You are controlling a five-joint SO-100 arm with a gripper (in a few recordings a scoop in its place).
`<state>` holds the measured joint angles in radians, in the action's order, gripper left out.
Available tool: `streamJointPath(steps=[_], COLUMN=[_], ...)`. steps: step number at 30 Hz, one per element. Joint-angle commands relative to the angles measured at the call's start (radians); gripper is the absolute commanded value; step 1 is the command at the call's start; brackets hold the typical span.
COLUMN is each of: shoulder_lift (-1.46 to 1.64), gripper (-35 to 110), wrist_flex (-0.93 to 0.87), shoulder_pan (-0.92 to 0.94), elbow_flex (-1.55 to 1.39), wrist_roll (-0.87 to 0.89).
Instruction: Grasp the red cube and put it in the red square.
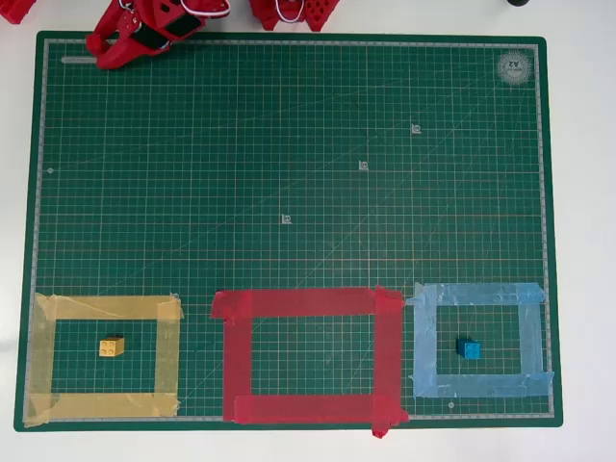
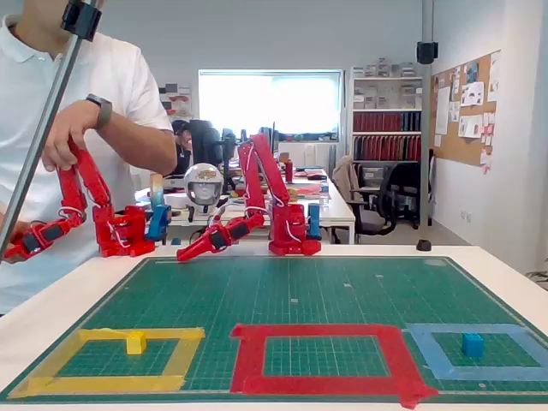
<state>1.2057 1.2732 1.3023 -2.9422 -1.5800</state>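
Green cutting mat (image 1: 289,144) covers most of the white surface (image 1: 582,192), with an office of desks and shelves behind it in the fixed view. Along the mat's near edge lie three tape frames: the yellow tape frame (image 1: 106,308) with the yellow cube (image 1: 112,346) inside it, the red square (image 1: 298,303) in the middle, and the light-blue tape frame (image 1: 476,294) with the blue cube (image 1: 469,349) inside it. Inside the red square (image 2: 318,330) there is only bare mat. The pincer (image 1: 102,48) rests low at the far left corner of the mat in the overhead view, pointing left along the far edge. In the fixed view the pincer (image 2: 187,252) sits just above the mat's far edge, well apart from all three frames. I cannot tell whether its jaws are wide or narrow, since red fingers against a red arm hide any gap. Where the red cube lies I cannot tell either. If it is held, it would blend into the red pincer. The relation that matters is therefore pincer to red square. The square lies diagonally across the mat, toward the near edge and to the right in the overhead view, so my judgement is that the coming move needs a long forward reach.
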Motion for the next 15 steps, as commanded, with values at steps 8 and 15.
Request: streamJointPath(steps=[8,15], shoulder_lift=[0.009,0.012], gripper=[11,-1], wrist_flex=[0.034,0.035], shoulder_pan=[-0.003,-0.003], elbow_flex=[-0.018,-0.021], wrist_roll=[-0.011,-0.014])
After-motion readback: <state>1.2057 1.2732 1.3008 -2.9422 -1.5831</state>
